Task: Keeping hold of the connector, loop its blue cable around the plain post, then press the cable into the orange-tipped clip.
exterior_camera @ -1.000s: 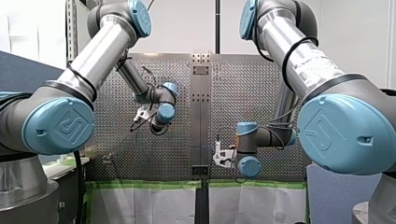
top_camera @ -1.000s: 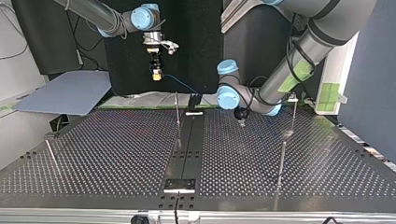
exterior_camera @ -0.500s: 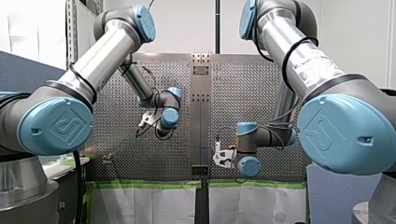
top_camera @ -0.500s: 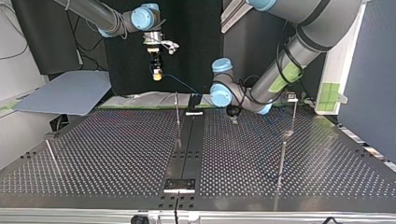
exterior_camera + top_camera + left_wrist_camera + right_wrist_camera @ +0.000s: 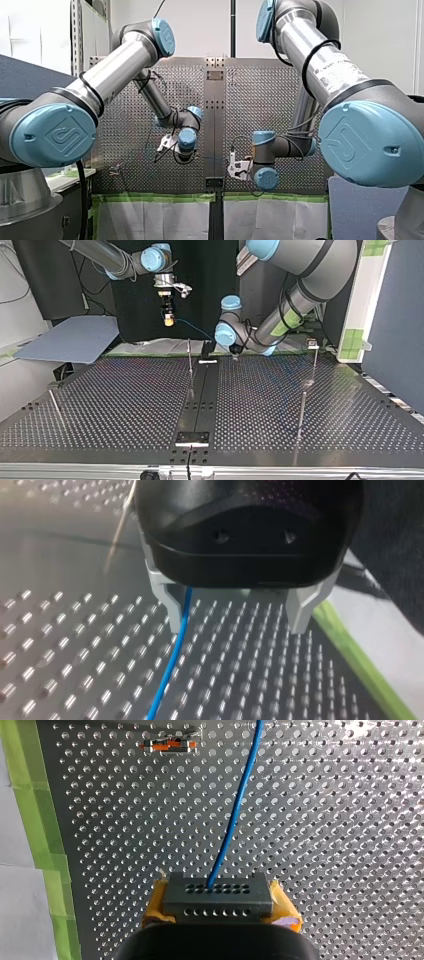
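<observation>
Front view: my left gripper (image 5: 166,145) hangs low over the perforated surface (image 5: 270,100) beside its middle seam, and my right gripper (image 5: 233,167) sits just across that seam. Neither one's fingers can be read here, and the cable is too thin to follow.

Top view: my right gripper holds the connector (image 5: 169,319) well above the surface. The blue cable (image 5: 192,330) slants down from it toward the edge nearest the arms, where my left gripper is just off the surface. A thin post (image 5: 189,357) stands between the two. I cannot tell whether it is the plain one, and the cable's lower end is lost behind the arm.

Left wrist view: this gripper is open, its metal fingers (image 5: 172,611) well apart, with the cable running between them, just beside one and apart from the other. I judge the step to be taking the cable so it can be steered round the post. Done well, that means centring the cable before closing, closing lightly enough for it to slide, and staying low. The gripper's body hides the cable behind the fingers.

Right wrist view: this gripper is clamped on the connector, yellow pads showing at either side. The cable leaves straight ahead and is cut off at the edge. The orange-tipped clip (image 5: 170,744) lies well ahead, to one side of the cable and apart from it. No post shows here
</observation>
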Robot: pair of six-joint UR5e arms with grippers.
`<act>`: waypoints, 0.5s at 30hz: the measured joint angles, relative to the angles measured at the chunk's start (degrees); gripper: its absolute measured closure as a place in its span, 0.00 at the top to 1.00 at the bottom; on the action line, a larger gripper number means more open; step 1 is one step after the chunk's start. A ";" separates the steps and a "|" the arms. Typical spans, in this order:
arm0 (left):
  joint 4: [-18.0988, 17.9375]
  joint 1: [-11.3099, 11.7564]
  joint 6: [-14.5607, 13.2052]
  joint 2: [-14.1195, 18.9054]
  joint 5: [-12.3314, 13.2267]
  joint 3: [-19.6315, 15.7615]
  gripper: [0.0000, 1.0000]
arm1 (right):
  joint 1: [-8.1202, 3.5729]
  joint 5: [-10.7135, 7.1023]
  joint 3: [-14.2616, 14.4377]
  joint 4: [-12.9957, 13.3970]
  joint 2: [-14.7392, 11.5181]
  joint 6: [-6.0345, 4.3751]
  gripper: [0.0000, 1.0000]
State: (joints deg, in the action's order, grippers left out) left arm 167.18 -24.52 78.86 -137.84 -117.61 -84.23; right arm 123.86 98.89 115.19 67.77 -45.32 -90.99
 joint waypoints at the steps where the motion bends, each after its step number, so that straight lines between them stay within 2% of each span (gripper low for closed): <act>1: -0.20 -0.30 0.62 -0.30 0.62 -0.01 0.98 | 0.01 0.00 0.00 0.01 0.00 0.00 0.00; 15: -3.98 -2.29 7.48 -0.85 7.48 -0.15 0.98 | 0.11 0.00 0.00 0.13 0.00 0.10 0.00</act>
State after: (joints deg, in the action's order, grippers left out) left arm 163.20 -26.81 86.34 -138.69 -110.13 -84.39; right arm 123.97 98.89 115.19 67.90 -45.32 -90.90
